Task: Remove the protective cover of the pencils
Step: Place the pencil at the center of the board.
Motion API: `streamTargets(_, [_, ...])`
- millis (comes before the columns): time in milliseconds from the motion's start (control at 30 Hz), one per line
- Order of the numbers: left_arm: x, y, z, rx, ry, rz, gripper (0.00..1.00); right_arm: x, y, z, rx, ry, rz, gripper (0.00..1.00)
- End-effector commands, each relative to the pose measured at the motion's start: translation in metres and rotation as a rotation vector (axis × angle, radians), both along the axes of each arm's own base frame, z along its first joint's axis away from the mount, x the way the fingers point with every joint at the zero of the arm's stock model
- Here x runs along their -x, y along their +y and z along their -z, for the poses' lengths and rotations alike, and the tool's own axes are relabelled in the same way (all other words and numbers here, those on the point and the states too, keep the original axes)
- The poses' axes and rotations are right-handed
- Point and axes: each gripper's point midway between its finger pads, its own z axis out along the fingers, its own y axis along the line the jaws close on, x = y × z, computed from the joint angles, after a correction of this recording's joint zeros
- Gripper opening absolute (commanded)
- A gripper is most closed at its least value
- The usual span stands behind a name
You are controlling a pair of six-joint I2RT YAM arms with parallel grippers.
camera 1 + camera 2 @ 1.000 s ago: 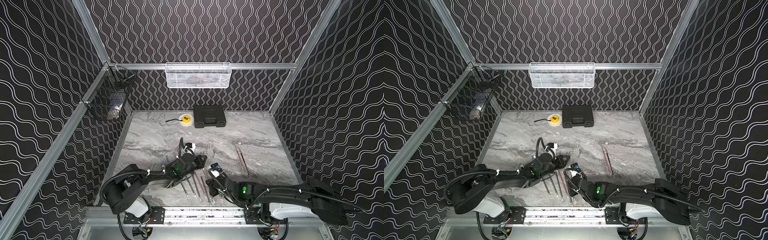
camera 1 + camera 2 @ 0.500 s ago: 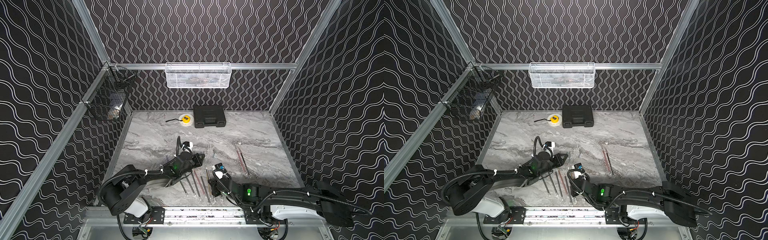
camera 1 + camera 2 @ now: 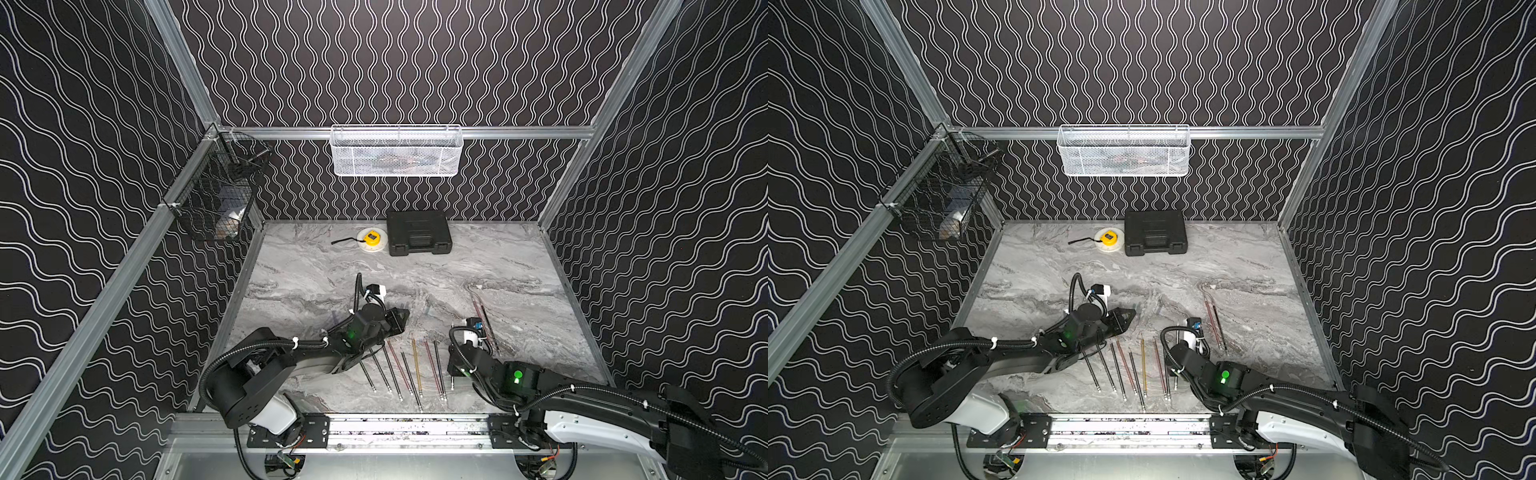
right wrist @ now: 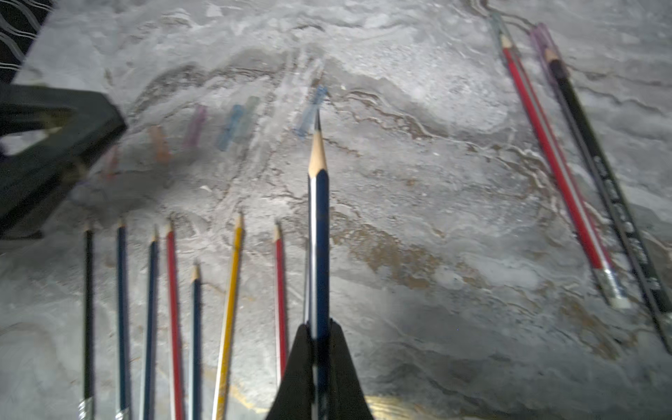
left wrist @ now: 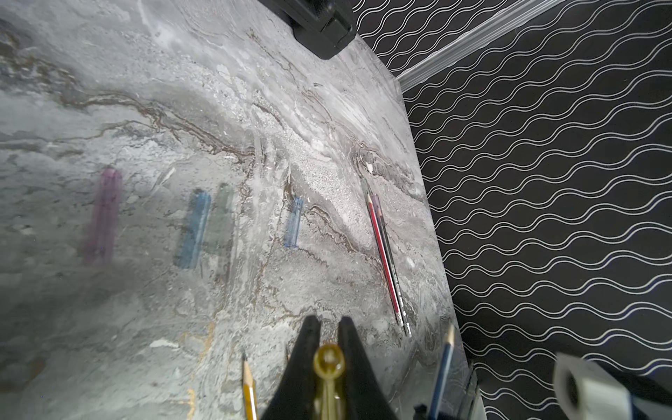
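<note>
Right wrist view: our right jaws grip a bare blue pencil (image 4: 320, 236) pointing straight ahead. Left jaws pinch a yellow cover (image 5: 329, 363). Two capped pencils (image 4: 560, 174) lie nearer our right arm.

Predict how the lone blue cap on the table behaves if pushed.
The blue cap is a slim tube lying flat on the smooth marble table, so it would probably roll sideways. It looks like thin translucent plastic: likely light, easily flicked, and may slip from a hard pinch.
</note>
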Motion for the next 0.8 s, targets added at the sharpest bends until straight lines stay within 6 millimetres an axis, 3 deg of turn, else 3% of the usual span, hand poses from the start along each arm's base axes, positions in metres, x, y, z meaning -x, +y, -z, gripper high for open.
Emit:
streamTargets(0, [-0.003,-0.005,-0.007,0.025,-0.027,0.011,0.0,0.001,-0.006,0.015,0.005,0.076,0.027,0.0])
streamTargets(500, [-0.002,-0.005,-0.005,0.02,-0.025,0.015,0.0,-0.005,0.011,0.041,0.04,0.16,-0.005,0.0])
streamTargets(600, [-0.002,-0.005,-0.005,0.023,-0.024,0.017,0.0,-0.005,0.012,0.044,0.044,0.166,-0.004,0.09])
streamTargets(767, [-0.001,-0.006,-0.006,0.026,-0.024,0.02,0.0,-0.006,0.013,0.049,0.046,0.18,-0.005,0.15])
